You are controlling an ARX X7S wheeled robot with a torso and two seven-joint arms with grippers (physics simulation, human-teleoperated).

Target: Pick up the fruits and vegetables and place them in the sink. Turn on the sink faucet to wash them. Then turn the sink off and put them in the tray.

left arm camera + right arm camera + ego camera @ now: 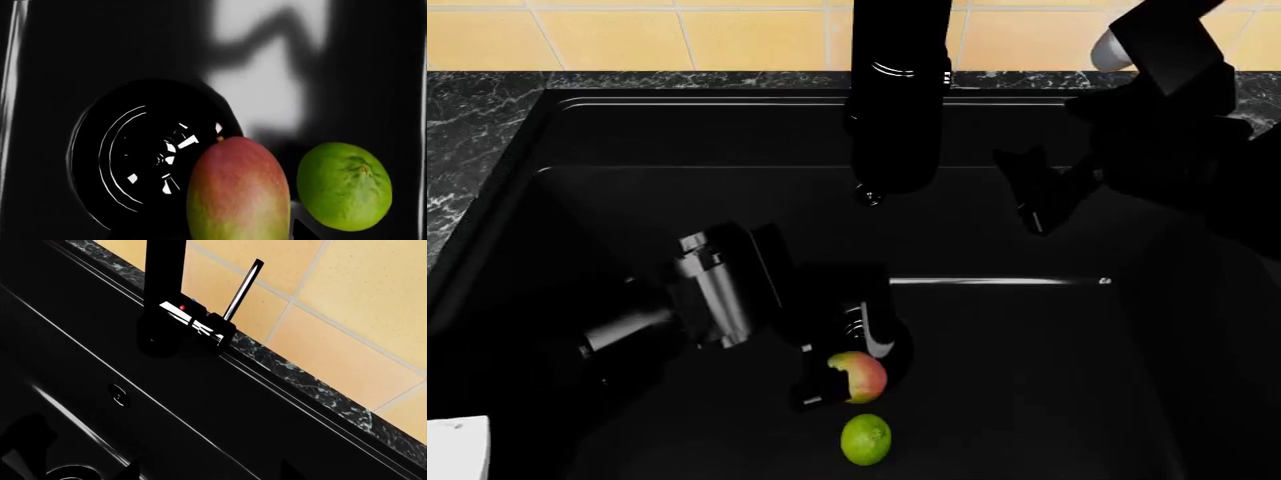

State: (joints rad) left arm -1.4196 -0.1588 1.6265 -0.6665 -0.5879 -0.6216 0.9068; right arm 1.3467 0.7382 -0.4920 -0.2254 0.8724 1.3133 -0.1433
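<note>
- The left gripper (851, 385) is reaching down into the sink (587, 140), and its fingers are sitting on either side of the red-blushed fruit (858, 376) on the basin floor; whether they are actually pressing on it cannot be told.
- In the left wrist view the red-blushed fruit (237, 192) is lying partly over the round drain (143, 155), with the lime (344, 185) just beside it and a small gap showing between the two.
- In the head view the lime (866, 440) is resting on the basin floor on the side toward the worktop's front edge, just beside the red-blushed fruit.
- The right gripper (1034, 200) is hovering above the sink near its back right part, beside the sink faucet (897, 100); its opening cannot be told against the dark basin.
- The right wrist view is showing the faucet base (163, 315) standing at the worktop's back edge, with its thin lever (243, 290) tilting upward and the small overflow hole (118, 394) in the back wall below.
</note>
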